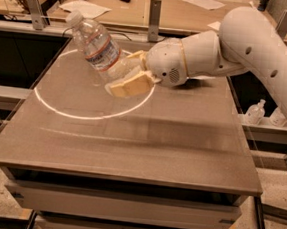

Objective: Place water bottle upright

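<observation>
The water bottle is clear ribbed plastic with a white cap and a white label with red and blue print. It is tilted, cap pointing up and to the left, held above the left half of the table. My gripper is shut on its lower end, with one tan finger below the bottle and the other behind it. The white arm reaches in from the right.
The brown table bears a bright ring of light under the bottle. Two small clear pump bottles stand on a ledge to the right. A wooden bench with papers runs behind the table.
</observation>
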{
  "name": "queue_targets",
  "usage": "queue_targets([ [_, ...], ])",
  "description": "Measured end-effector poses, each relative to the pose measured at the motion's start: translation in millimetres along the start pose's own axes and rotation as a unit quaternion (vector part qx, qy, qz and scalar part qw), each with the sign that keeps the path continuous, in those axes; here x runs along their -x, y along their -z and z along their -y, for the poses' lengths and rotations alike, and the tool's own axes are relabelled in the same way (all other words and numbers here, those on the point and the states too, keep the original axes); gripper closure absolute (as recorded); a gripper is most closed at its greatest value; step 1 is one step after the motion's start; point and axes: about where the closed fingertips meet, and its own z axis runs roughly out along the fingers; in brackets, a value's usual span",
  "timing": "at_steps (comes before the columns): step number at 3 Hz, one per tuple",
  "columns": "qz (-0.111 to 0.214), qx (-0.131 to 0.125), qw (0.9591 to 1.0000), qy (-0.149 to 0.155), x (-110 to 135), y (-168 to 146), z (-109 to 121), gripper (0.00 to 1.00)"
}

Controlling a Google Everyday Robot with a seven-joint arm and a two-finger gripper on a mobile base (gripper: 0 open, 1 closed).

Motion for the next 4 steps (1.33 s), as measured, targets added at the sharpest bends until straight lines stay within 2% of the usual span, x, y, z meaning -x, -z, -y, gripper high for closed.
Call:
queue_targets([
  [1, -0.001, 0.0, 1.0, 0.0, -0.2, -0.8, 0.1, 1.0],
  [2, 0.028, -0.018, 0.9989, -0.035, -13.7, 1.4, 0.2, 1.0],
  [3, 0.071, -0.052, 0.9935, -0.072, -39.5, 5.4, -3.6, 1.0],
  [4, 0.105, -0.078, 0.9875, -0.088, -66.0, 6.3, -9.2, 1.0],
])
